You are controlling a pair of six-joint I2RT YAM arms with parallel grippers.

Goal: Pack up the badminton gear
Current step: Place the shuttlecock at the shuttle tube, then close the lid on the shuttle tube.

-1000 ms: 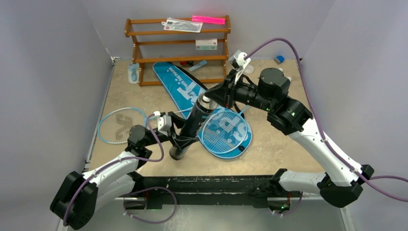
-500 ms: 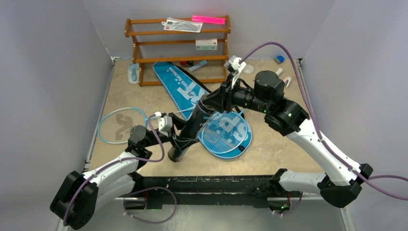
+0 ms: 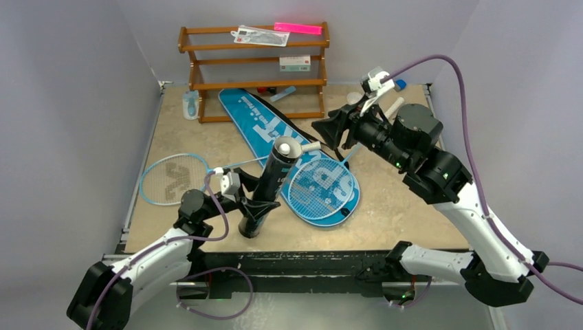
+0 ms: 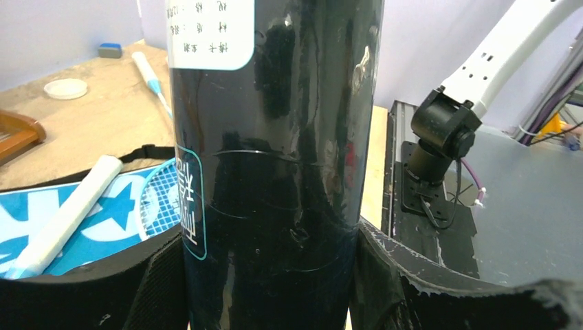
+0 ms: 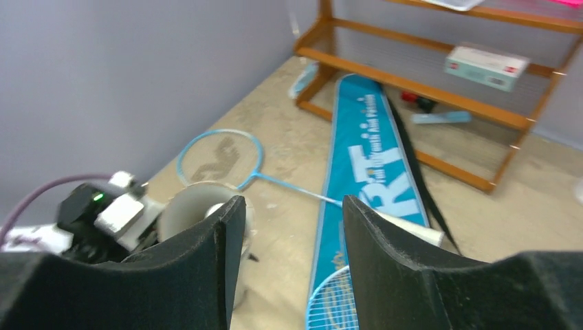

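The black tube (image 3: 267, 187) stands tilted near the table's front, with my left gripper (image 3: 256, 208) shut round its lower part; in the left wrist view the tube (image 4: 275, 158) fills the space between both fingers. Something white, maybe a shuttlecock (image 5: 214, 208), shows inside the tube's open mouth (image 5: 196, 206). My right gripper (image 3: 331, 130) hangs open and empty, up and to the right of that mouth. One light-blue racket (image 3: 172, 177) lies at the left. The other racket (image 3: 322, 189) rests on the blue bag (image 3: 258, 124).
The brown wooden rack (image 3: 254, 69) stands at the back with small items on its shelves. A pale-blue bottle (image 3: 190, 104) lies left of it. A white lid (image 3: 354, 98) and a small blue thing (image 3: 399, 84) sit at the back right.
My right gripper has opened and drawn back up and to the right, away from the tube's mouth. The left arm has barely moved, still holding the tube.
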